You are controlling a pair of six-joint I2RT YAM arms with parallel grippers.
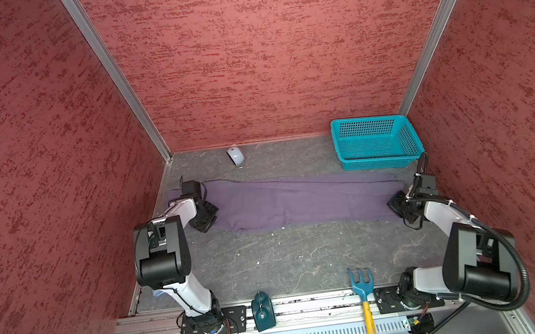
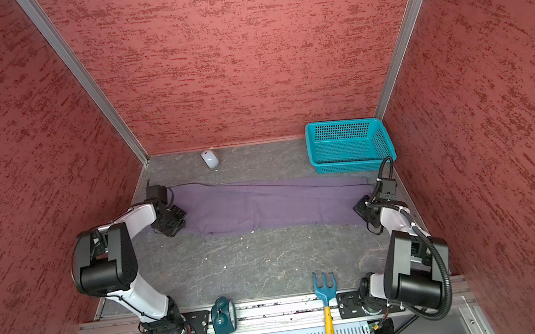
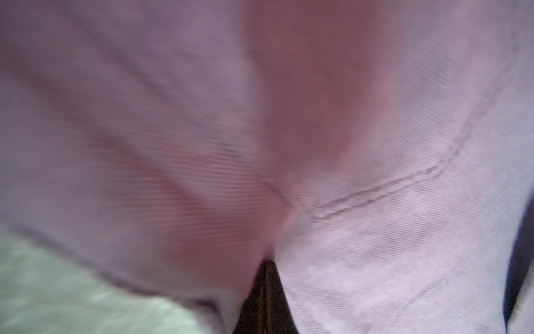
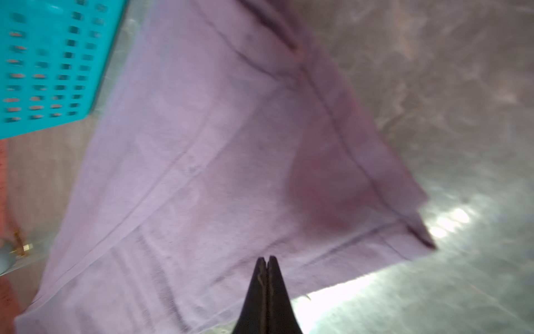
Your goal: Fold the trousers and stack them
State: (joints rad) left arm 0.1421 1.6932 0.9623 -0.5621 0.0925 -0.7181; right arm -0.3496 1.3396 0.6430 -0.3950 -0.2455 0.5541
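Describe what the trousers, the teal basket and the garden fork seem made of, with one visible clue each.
Trousers: matte woven cloth, perhaps cotton twill; fine ribs and double stitching show in the left wrist view. Teal basket: moulded plastic, slightly glossy; evenly perforated walls. Garden fork: smooth blue head, likely plastic; yellow handle plastic or painted wood, unclear.

Open middle, cluttered edges
Bare surface (image 1: 289,260) spans between trousers (image 1: 299,202) and near rail (image 1: 313,309); basket (image 1: 377,160) fills the far right corner, mouse (image 1: 235,156) lies by the back wall (image 1: 261,52), rake (image 1: 361,282) crosses the rail.
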